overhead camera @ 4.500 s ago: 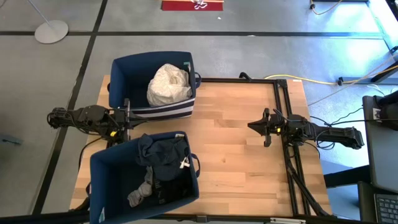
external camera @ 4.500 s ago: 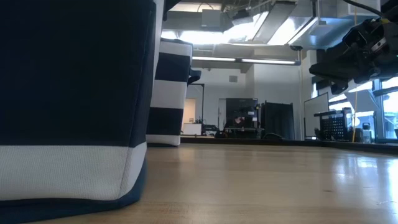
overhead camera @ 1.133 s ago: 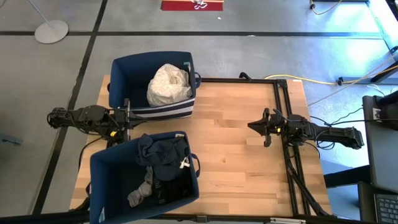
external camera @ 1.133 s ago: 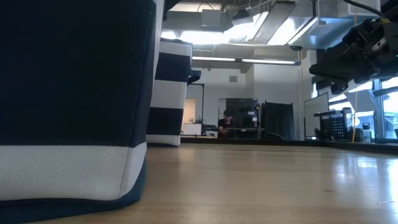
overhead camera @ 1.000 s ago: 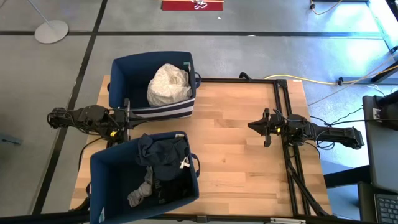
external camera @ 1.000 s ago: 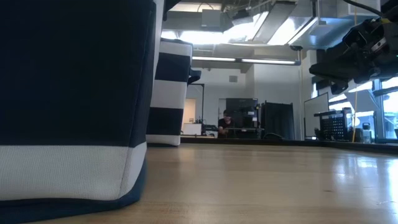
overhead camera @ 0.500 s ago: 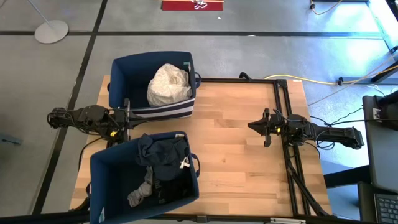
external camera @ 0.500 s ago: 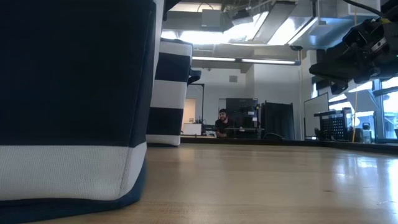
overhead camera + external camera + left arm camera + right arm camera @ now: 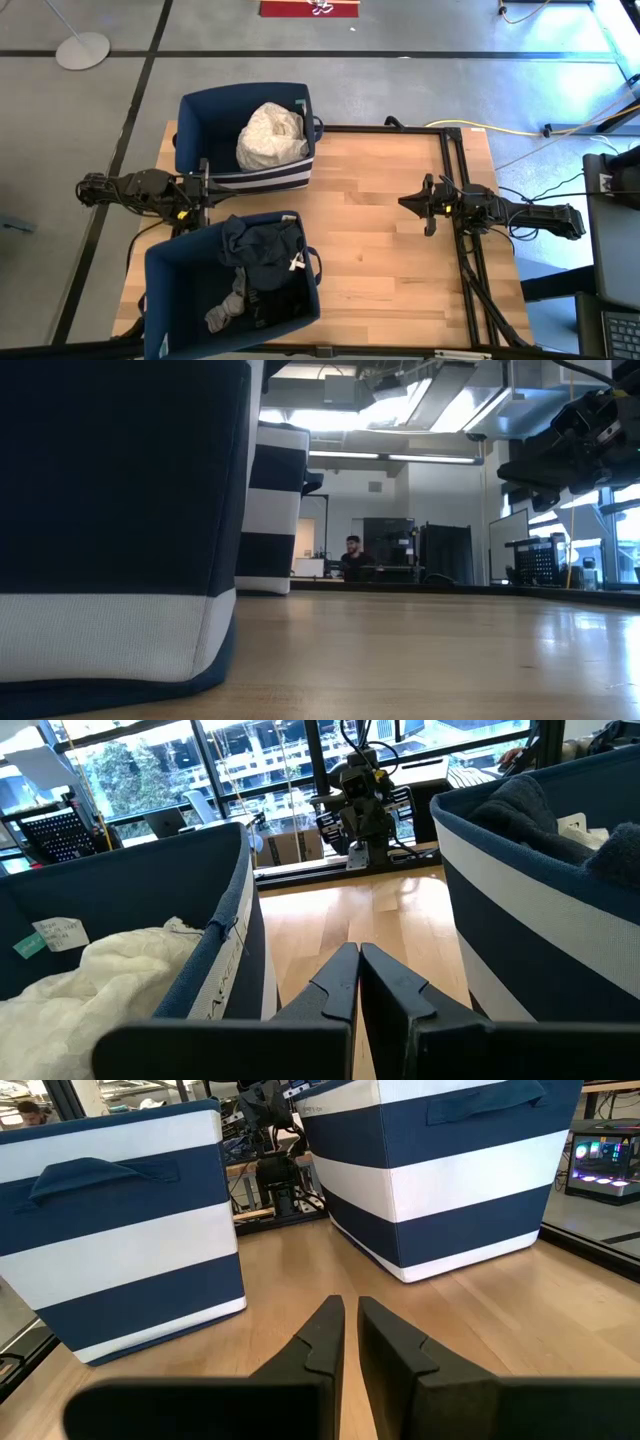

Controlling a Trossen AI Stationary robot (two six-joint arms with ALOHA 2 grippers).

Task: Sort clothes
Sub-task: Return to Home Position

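White and cream clothes point(image 9: 272, 135) lie heaped in the far navy bin point(image 9: 195, 120); they also show in the left wrist view point(image 9: 90, 970). Dark navy and black clothes point(image 9: 262, 252) and a grey sock point(image 9: 226, 308) lie in the near navy bin point(image 9: 165, 290). My left gripper point(image 9: 218, 191) is shut and empty, level in the gap between the two bins, and it also shows in the left wrist view point(image 9: 358, 952). My right gripper point(image 9: 404, 203) is shut and empty above the table's right half, pointing toward the bins, and it also shows in the right wrist view point(image 9: 347, 1304).
The bare wooden table top point(image 9: 380, 250) stretches between the bins and my right gripper. A black metal frame point(image 9: 455, 180) runs along the table's right and far edges. A person point(image 9: 350, 555) is in the room far behind the table.
Both arms and all the clothes have kept still. Only the person in the room behind has shifted a little in the low view.
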